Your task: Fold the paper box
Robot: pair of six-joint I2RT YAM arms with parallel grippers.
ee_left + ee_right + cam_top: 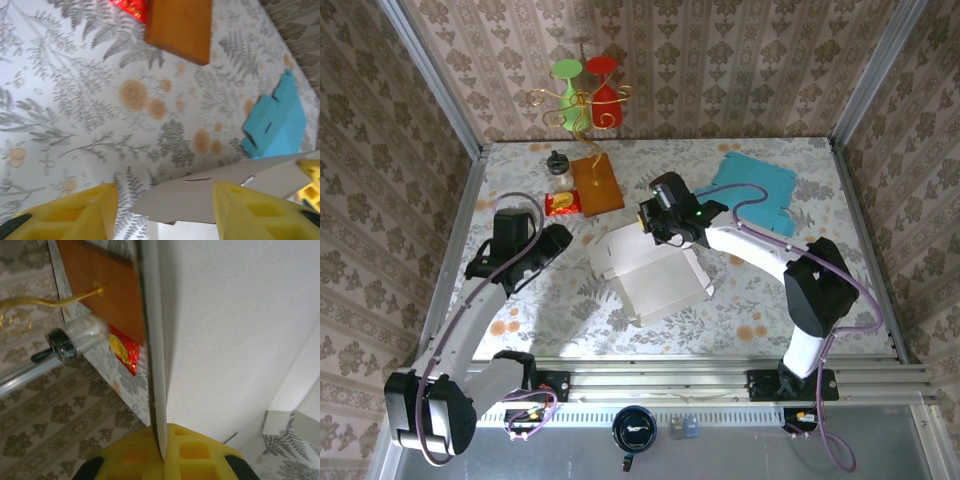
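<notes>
Box walls are only partly raised: the paper box lies near the middle of the table, a white sheet whose long axis runs from the far left down to the near right in the top view. Its far-left flap stands on edge. The right gripper sits over that corner, and the right wrist view shows the thin edge of the upright panel pinched between the closed yellow fingers, so this arm has the box in hand.

The left gripper hangs just beside the box's left edge, apart from it. Its jaws are spread wide and hold nothing. In the left wrist view a white flap lies straight ahead in the gap between the fingers. The next fold probably turns on this: the free flap lies to the right of the left jaws, and that arm is the nearer free one.

Beyond the box are a wooden board, a red packet, a small bottle and a flat teal cardboard cutout.
</notes>
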